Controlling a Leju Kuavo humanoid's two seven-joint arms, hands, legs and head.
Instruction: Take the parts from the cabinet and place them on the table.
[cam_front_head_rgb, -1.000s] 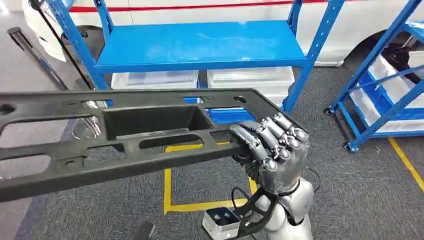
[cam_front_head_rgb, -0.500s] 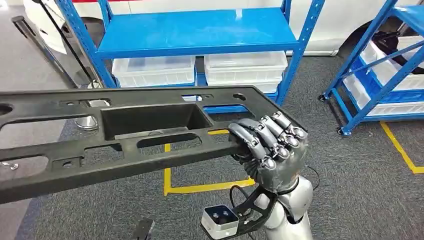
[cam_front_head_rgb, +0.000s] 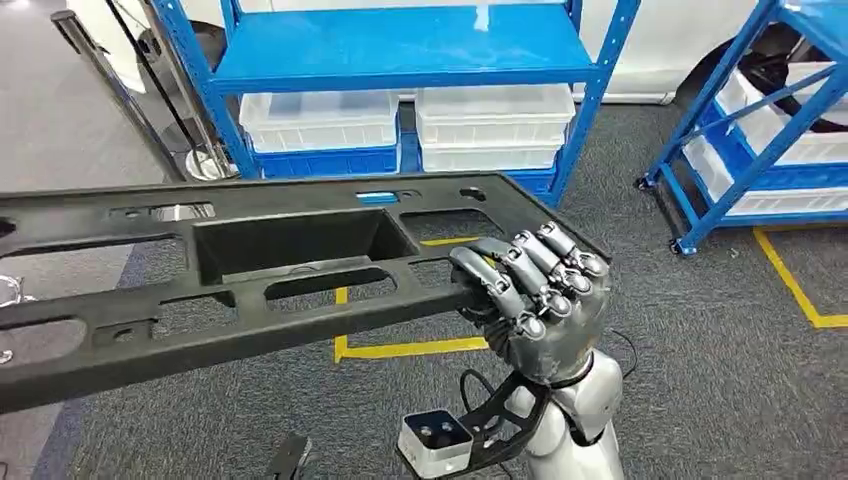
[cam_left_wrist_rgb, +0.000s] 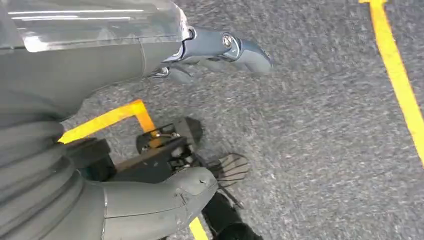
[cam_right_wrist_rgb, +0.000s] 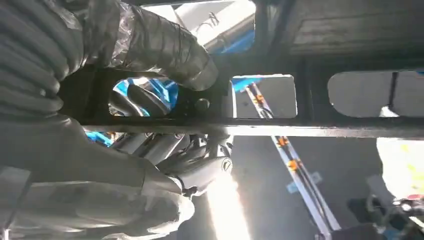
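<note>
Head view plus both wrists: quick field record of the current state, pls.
part: long black plastic panel with cut-outs and a box-shaped recess, held roughly level
right hand: grips the panel's near rail at its right end; also seen in the right wrist view
left hand: over the grey carpet, grip unclear
behind: blue shelf rack, clear bins underneath
floor: yellow tape lines

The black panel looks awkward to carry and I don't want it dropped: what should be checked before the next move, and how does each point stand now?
1. Right hand grips the black panel at its near rail: ok.
2. Panel held roughly level, off the floor: ok.
3. Left hand on the panel: cannot tell; the left wrist view shows it over the grey carpet.
4. Panel clear of the blue shelf: ok.
5. Table in sight for placing: not ok.
</note>
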